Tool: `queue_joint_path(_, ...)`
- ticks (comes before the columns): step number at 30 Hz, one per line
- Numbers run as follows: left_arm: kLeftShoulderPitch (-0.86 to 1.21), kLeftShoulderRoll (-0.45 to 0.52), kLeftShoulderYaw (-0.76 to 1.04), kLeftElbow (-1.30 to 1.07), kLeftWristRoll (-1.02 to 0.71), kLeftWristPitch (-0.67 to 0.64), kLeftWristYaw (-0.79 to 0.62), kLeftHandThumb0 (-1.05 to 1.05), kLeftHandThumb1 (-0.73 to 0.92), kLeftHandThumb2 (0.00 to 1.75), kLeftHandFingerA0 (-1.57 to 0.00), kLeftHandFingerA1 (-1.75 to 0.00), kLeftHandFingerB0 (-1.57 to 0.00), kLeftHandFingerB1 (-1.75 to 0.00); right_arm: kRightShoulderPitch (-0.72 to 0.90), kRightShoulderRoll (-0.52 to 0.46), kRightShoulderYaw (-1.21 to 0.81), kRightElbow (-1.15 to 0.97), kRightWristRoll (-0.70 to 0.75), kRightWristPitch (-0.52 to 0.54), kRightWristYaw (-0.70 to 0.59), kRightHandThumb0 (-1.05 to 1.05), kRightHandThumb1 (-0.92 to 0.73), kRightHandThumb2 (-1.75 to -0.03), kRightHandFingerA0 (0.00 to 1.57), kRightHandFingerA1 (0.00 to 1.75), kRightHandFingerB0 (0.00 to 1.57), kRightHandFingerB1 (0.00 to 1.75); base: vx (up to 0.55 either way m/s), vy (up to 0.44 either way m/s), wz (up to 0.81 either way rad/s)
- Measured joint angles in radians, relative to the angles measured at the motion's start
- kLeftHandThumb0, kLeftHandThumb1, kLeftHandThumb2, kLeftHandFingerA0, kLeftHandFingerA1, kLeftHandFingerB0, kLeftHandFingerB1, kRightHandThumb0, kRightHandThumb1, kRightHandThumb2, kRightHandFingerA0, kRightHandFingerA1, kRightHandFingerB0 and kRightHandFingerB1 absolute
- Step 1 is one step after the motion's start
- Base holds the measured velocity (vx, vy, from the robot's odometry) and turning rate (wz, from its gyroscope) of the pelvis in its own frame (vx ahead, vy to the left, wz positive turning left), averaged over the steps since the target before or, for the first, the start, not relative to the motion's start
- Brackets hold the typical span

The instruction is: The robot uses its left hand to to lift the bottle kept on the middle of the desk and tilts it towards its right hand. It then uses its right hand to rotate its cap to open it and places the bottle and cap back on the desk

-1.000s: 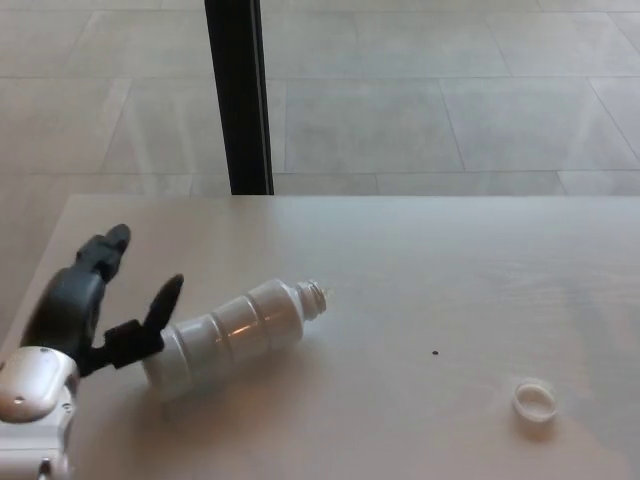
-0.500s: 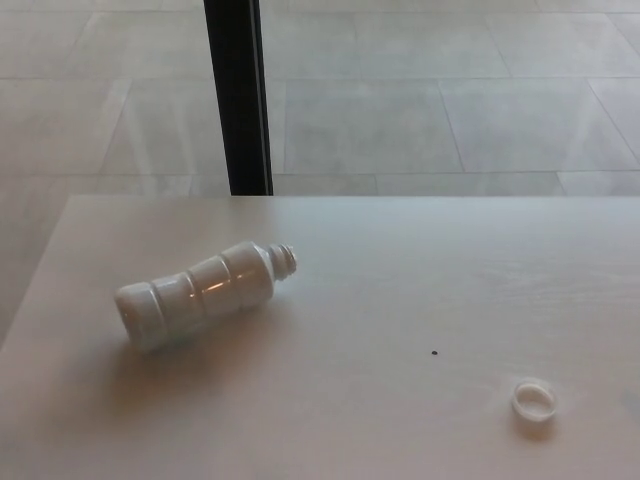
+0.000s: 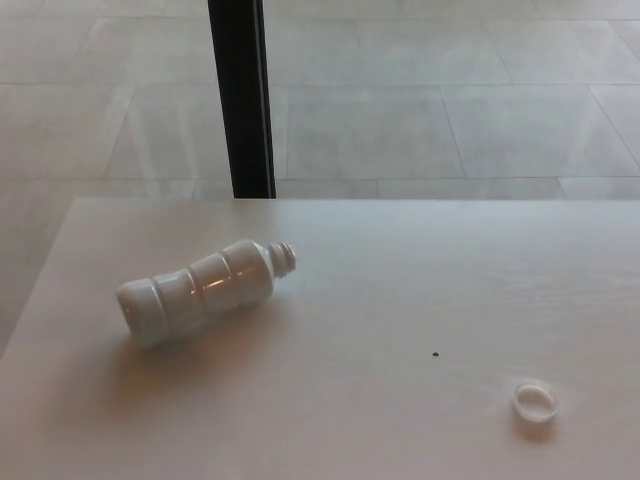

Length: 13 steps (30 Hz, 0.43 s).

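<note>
- No robot hand, left or right, is seen anywhere in the head view, so whether the fingers are spread, pressed together or pinching anything cannot be told; nothing on the bench is being held or touched.
- Nearest the camera, toward the right, the cap point(image 3: 534, 401) is found lying on the bench point(image 3: 400, 280) with its open side up, a small white ring set close to the near edge of the picture.
- A tiny dark speck point(image 3: 436, 354) is seen on the surface a little beyond the cap and to its left, apart from it.
- Further back and on the left half, the bottle point(image 3: 200, 291) is seen lying on its side, white and ribbed, uncapped, with its open neck pointed up and to the right and its base toward the left edge of the bench.
- The bottle and the cap are kept well apart, with a broad bare stretch of pale surface between them.
- Bare surface is also left beyond the bottle up to the far edge; the left edge runs near the bottle's base.
- Beyond the far edge, a tiled floor point(image 3: 450, 100) is seen, with a black upright post point(image 3: 240, 95) standing just past the edge, left of centre.
</note>
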Motion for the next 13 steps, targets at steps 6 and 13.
queue_joint_path(6,0.085,0.002,0.048,0.224,-0.017,-0.056,0.002,-0.51,0.52,1.11,-0.12,-0.67,0.0,-0.59,-0.008,0.003,-0.06,0.21,0.033,0.0,-0.016,-0.84,-0.57,-1.0,0.07,0.73,0.02,0.4,0.0,0.0,0.0)
queue_joint_path(13,0.125,0.003,-0.014,0.385,-0.011,-0.126,-0.001,-0.79,0.79,0.63,-0.35,-0.84,-0.36,-0.69,-0.008,0.024,-0.065,0.38,0.049,0.001,-0.012,-0.81,-0.56,-0.95,0.0,0.62,0.04,0.45,0.0,0.0,0.0)
